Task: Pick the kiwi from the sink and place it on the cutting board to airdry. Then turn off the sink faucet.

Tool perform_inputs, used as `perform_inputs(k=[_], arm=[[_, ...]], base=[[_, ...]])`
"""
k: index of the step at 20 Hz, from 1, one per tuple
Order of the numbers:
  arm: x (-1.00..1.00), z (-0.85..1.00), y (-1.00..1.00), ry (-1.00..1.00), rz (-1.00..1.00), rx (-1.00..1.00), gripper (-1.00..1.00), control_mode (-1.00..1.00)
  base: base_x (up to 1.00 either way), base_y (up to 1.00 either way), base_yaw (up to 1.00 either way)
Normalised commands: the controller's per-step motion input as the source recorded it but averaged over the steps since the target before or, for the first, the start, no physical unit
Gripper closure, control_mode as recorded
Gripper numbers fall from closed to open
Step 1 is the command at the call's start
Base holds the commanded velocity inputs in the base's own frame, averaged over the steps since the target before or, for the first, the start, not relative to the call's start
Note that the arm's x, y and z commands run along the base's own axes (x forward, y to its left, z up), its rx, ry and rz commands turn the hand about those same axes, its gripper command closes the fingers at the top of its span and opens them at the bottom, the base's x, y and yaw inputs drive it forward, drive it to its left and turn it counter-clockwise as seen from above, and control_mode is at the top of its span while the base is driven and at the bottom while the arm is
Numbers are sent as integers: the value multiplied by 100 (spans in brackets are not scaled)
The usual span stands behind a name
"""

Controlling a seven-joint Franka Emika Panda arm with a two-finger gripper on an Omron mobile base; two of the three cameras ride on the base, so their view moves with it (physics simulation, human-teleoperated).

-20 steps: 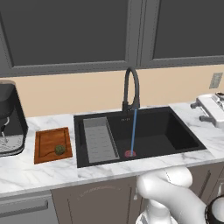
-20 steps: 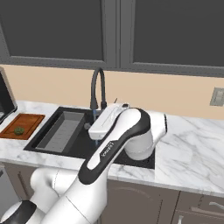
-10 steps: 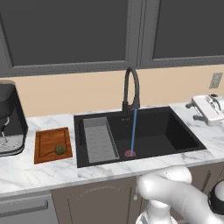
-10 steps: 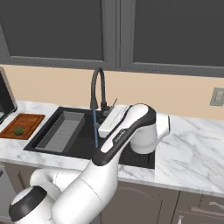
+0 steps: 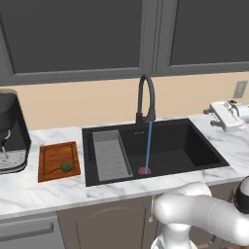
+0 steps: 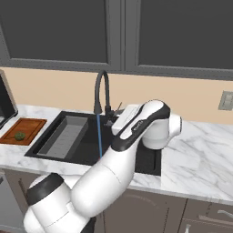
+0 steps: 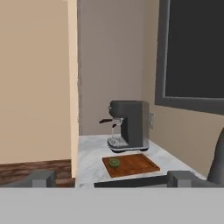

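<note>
The olive-green kiwi [image 5: 66, 166] [image 6: 19, 135] [image 7: 114, 162] lies on the reddish-brown cutting board [image 5: 53, 156] [image 6: 28, 126] [image 7: 135, 164], left of the black sink [image 5: 194, 146] [image 6: 54, 132]. A thin blue stream of water falls from the black gooseneck sink faucet [image 5: 146, 97] [image 6: 101, 88] to the red drain [image 5: 144, 170]. My gripper [image 5: 210, 117] [image 6: 113, 114] [image 7: 113, 177] hovers open and empty over the sink's right end, level with the faucet base and pointing left along the counter. In the hand view the faucet [image 7: 217, 159] is a dark curve at the right edge.
A grey ribbed rack [image 5: 112, 155] [image 6: 63, 136] fills the sink's left part. A black coffee machine [image 5: 12, 136] [image 7: 127, 124] stands left of the board. Dark cabinets run above the beige backsplash, with a wall outlet [image 5: 240, 89] at the right. My own arm [image 6: 136, 132] crosses the sink's right side.
The hand has crept a little left toward the faucet and risen slightly, while the arm's elbow swung right. The kiwi, the board and the running water are unchanged.
</note>
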Motion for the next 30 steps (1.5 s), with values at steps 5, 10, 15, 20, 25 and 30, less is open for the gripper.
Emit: perform_inputs(k=[5,10,15,20,25,30], arm=[[40,-14,-14,0,3,1,-100,-100],[40,-18,-13,0,3,1,-100,-100],[33,-19,-7,0,2,0,-100,-100],[25,-9,0,0,0,0,-100,-100],[24,-7,0,-1,0,0,-100,-100],[19,-9,0,0,0,0,-100,-100]], base=[[0,0,0],[0,0,0],[0,0,0],[0,0,0],[0,0,0],[0,0,0]])
